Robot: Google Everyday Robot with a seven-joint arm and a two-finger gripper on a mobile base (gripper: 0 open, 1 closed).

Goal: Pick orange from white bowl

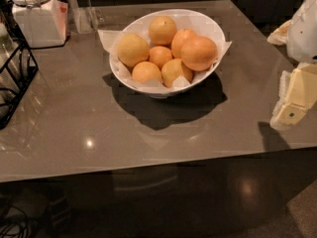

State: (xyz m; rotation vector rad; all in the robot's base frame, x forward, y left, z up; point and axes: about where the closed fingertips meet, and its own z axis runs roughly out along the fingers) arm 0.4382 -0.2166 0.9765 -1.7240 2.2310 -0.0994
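The white bowl (205, 21) stands on the grey table toward the back middle, lined with white paper whose corners poke past the rim. It holds a pile of several round fruits. The orange (199, 53), the largest and a deeper reddish-orange, lies at the right side of the pile, on top and unobstructed. A paler yellow-orange fruit (132, 49) lies at the left of the pile. My gripper (293, 99), cream-coloured, hangs at the right edge of the view, over the table's right edge. It is well to the right of the bowl, lower in the frame, and touches nothing.
A white lidded jar (37, 19) stands at the back left. A black wire rack (17, 78) runs along the left edge. A clear stand (86, 16) is behind the bowl's left. The table's front edge (148, 167) crosses below the bowl.
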